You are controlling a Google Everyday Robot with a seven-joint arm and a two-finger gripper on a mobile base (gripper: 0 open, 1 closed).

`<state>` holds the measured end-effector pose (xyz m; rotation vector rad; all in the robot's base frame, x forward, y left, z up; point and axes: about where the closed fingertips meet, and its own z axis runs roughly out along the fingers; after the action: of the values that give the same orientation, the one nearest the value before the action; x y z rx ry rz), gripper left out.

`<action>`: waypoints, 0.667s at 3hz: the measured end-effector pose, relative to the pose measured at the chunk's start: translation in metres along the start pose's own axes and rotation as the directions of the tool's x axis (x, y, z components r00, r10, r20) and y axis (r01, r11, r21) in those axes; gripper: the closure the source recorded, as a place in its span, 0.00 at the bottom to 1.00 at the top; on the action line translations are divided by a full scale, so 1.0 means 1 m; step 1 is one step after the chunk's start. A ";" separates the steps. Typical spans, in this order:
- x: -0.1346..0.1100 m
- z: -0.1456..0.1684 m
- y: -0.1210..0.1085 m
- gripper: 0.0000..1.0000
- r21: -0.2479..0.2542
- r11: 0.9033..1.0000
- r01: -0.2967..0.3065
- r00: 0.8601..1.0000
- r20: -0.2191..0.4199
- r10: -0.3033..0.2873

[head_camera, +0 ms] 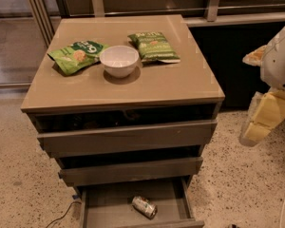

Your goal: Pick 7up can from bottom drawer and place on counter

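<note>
The can (144, 206) lies on its side on the floor of the open bottom drawer (109, 205). It is silver-grey with green markings, its shiny end facing front-right. My gripper (263, 122) hangs right of the counter (147, 87), well apart from the can; it is spread wide open. Farther back, a bowl (119, 61) sits between two bags (77, 55).

— Where do you have the gripper (253, 129)?
— I have it at the right, beside the cabinet (123, 139), apart from it. Left of the gripper and higher is the counter (180, 87): on it stands the bowl (119, 60), between the left snack bag (77, 55) and the right snack bag (153, 46). Left and lower, the 7up can (144, 206) lies in the bottom drawer (109, 203), near its front.
</note>
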<state>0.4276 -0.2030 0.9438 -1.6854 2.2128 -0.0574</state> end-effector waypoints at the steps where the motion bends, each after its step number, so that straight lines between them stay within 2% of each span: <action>1: -0.002 0.027 0.015 0.00 -0.009 1.000 -0.005 1.000 0.023 0.005; 2: -0.006 0.059 0.032 0.00 -0.019 1.000 0.009 0.999 0.037 -0.008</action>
<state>0.4171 -0.1777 0.8826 -1.6925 2.1865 -0.0075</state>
